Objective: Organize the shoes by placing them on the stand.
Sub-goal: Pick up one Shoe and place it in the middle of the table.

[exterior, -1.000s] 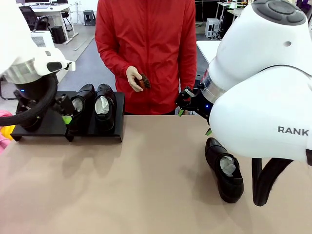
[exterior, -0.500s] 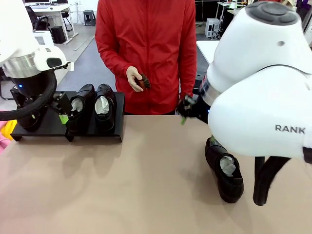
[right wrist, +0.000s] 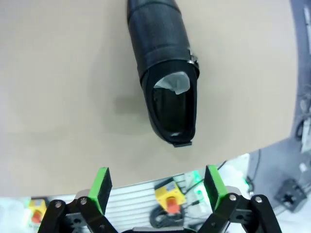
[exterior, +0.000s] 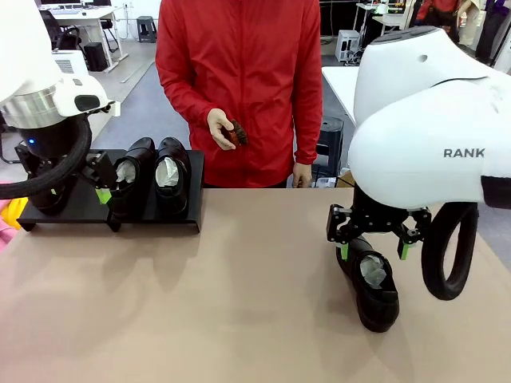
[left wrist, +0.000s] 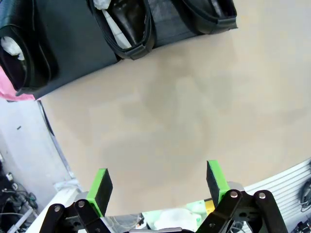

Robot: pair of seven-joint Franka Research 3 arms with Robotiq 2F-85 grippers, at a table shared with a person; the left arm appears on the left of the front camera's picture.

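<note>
Shoes (exterior: 151,177) sit side by side on the stand (exterior: 80,209) at ten o'clock of the worktop (exterior: 223,303), where the left gripper (exterior: 104,182) hovers, jaws apart. At three o'clock, the right gripper (exterior: 374,239) hangs just over a lone shoe (exterior: 369,281), jaws apart, empty.

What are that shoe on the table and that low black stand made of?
The shoe looks like polished black leather: it is glossy with highlights; white crumpled paper fills it. The stand is matte black, with no shine; painted wood or metal, I cannot tell which.
</note>
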